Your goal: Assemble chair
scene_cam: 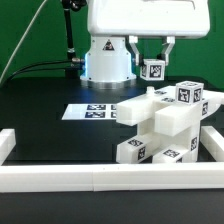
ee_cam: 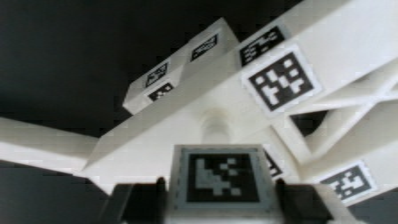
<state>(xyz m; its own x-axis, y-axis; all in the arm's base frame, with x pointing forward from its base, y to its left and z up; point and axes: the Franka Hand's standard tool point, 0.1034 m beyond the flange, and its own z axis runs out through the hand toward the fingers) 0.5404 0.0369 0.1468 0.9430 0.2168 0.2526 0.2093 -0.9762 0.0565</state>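
End effector [scene_cam: 150, 62] grips tagged cube [scene_cam: 152, 69], fingertips hidden.

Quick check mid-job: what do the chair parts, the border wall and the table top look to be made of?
Chair parts: likely hard white plastic, matte, with crisp blocky edges and stuck-on black-and-white tags.
Border wall: looks like the same matte white plastic, in long straight segments; could be painted material instead.
Table top: black with a dull, non-reflective finish; whether cloth or a coated board is unclear.
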